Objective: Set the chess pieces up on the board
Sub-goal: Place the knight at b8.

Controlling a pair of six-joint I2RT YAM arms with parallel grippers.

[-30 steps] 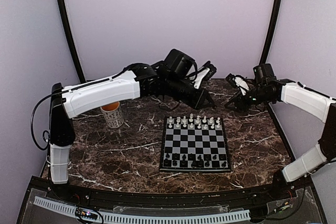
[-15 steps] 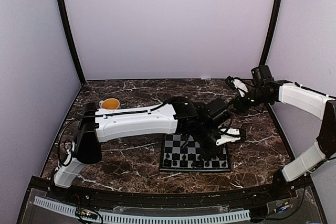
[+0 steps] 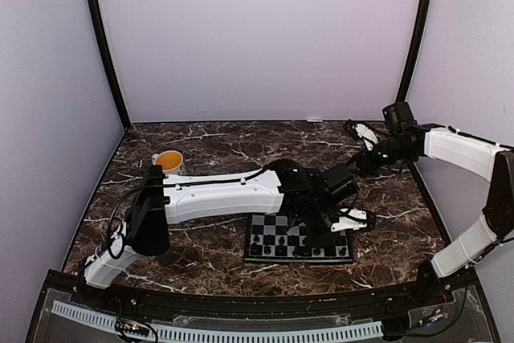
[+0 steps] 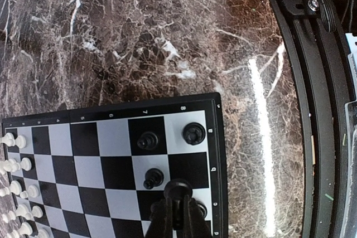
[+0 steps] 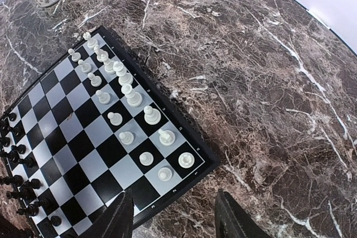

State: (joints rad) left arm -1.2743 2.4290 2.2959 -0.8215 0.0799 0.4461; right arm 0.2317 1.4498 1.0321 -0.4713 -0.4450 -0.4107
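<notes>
Pinching a small black piece (image 4: 178, 187) at its very tips, the left hand (image 4: 178, 203) has its fingers pressed tightly together. In the overhead view it hangs over the right near corner of the board (image 3: 291, 260). Whether the piece touches the square under it I cannot tell. Starting from the left, a pale mug (image 3: 169, 160) with an orange inside stands on the dark marbled tabletop (image 3: 193, 251). It is partly behind the white left arm (image 3: 217, 194), which stretches low across from its base to the board. The board lies flat near the middle of the tabletop, closer to the near edge than to the far wall. In the left wrist view, other black pieces (image 4: 148, 140) stand just beside the held one: one on the corner square, two on the next row in, and one more half hidden by the fingers. The white pieces (image 5: 125, 90) stand upright in two rows along the opposite side of the board, the far side in the overhead view. Further right, well apart from the board and raised above the tabletop, the right hand (image 5: 174, 199) has its fingers spread with nothing between them. Its own camera looks down on the white end of the board and on bare marble beside it.
</notes>
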